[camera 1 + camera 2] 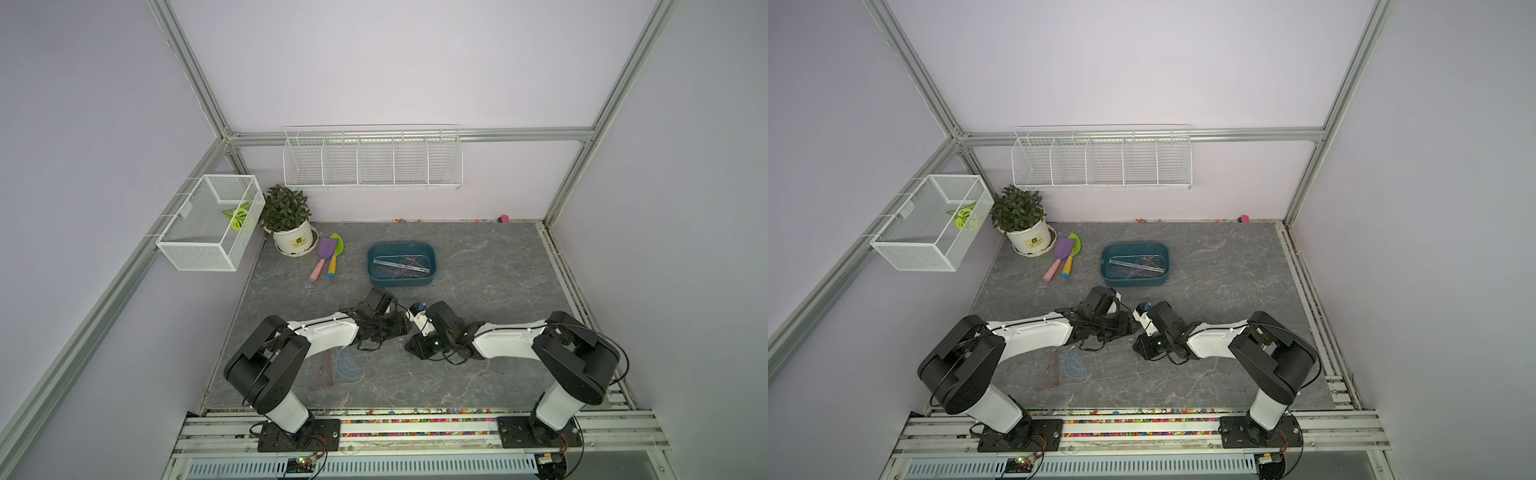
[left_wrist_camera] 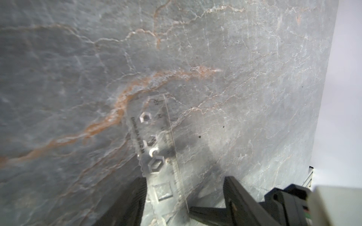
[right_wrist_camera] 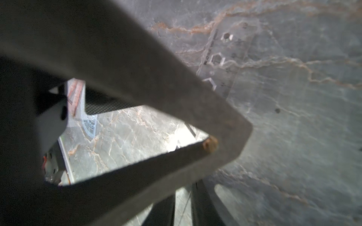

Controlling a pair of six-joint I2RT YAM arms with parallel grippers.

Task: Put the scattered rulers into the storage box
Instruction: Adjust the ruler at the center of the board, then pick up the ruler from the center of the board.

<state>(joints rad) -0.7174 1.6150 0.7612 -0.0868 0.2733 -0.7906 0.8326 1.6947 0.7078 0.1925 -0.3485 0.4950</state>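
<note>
Your left gripper (image 2: 184, 179) stands wide open astride the clear straight plastic ruler (image 2: 156, 148), which sits close to one finger. Centre it before closing, since so thin a strip will likely slip. The right gripper (image 3: 183, 207) shows only a narrow gap, and you cannot tell whether it pinches the ruler's end. The shallow dark teal plastic storage box (image 1: 399, 283) holds clear strips (image 1: 395, 262) and a brownish-purple triangle (image 1: 409, 266). A brownish triangle (image 1: 327, 368) and a bluish half-round protractor (image 1: 348, 366) lie on the grey marbled table (image 1: 478, 270).
</note>
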